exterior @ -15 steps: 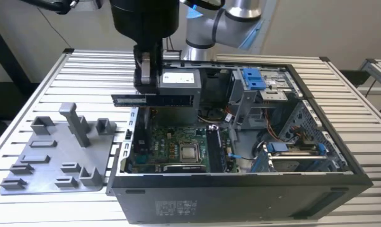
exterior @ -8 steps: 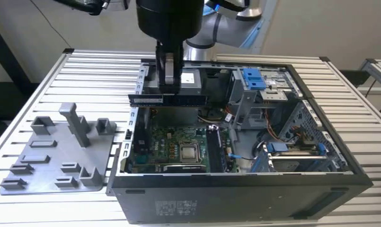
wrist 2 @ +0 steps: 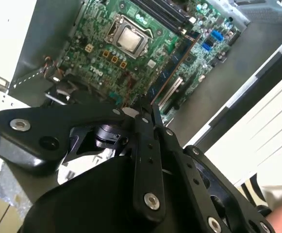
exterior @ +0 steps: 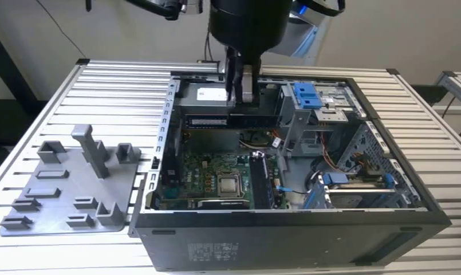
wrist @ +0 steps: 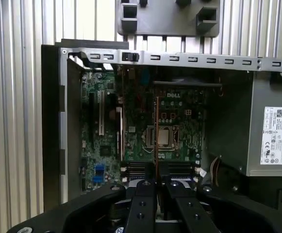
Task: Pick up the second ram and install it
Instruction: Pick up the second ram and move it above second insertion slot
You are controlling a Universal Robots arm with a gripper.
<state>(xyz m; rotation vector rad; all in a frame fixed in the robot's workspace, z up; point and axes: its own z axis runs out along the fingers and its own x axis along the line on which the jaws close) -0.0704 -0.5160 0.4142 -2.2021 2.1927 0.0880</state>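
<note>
The arm (exterior: 249,23) hangs straight down over the open computer case (exterior: 291,243). Its gripper (exterior: 241,105) is clamped on the memory stick (exterior: 230,120), held level above the green board's (exterior: 207,172) twelve o'clock edge. A grey tray (exterior: 100,192) lies at the case's nine o'clock.

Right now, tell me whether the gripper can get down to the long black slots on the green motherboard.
Probably yes. The gripper, jaws shut on the long thin dark memory stick, hangs over the open black case; nothing visible covers the slots. The grey metal drive cage stands close.
</note>
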